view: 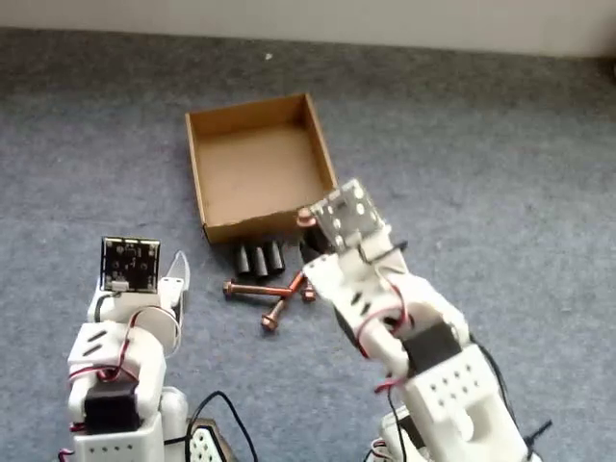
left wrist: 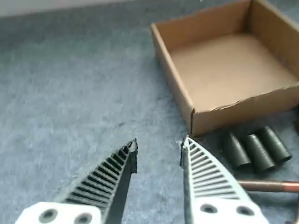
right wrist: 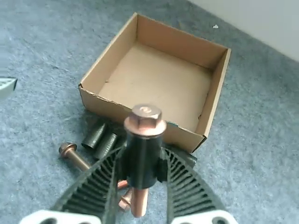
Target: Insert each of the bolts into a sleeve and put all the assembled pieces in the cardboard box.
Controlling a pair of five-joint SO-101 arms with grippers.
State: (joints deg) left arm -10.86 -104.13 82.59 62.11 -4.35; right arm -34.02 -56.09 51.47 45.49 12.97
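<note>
Two grippers, one loaded.

Left gripper (left wrist: 159,148): jaws apart, hanging over grey carpet (left wrist: 70,93). The cardboard box (left wrist: 243,111) sits ahead of the tips, offset toward the right-arm side, open top up. Three loose sleeves (left wrist: 254,148) lie side by side just past the fingertip on that side, close in front of the box's near wall. One of the loose bolts (left wrist: 271,186) lies nearer than the sleeves, beside the same finger.

From the high view, the loose sleeves (view: 260,258) and loose bolts (view: 262,291) lie on the carpet between the two arms. The sleeves are on the box (view: 250,229) side and the bolts are scattered just in front of them.

Right gripper (right wrist: 142,156): jaws clamped on the held sleeve (right wrist: 140,163), which stands upright between the fingers. The held bolt (right wrist: 145,119) runs through it. Its hex head sits above the fingertips and its shank sticks out below, between the fingers. The box's near wall (right wrist: 107,105) lies right behind the head. From above, the head (view: 306,218) is at the box's near corner. Sleeves and a bolt (right wrist: 70,153) lie beyond the finger on the left-arm side. More bolts lie under the jaws.
</note>
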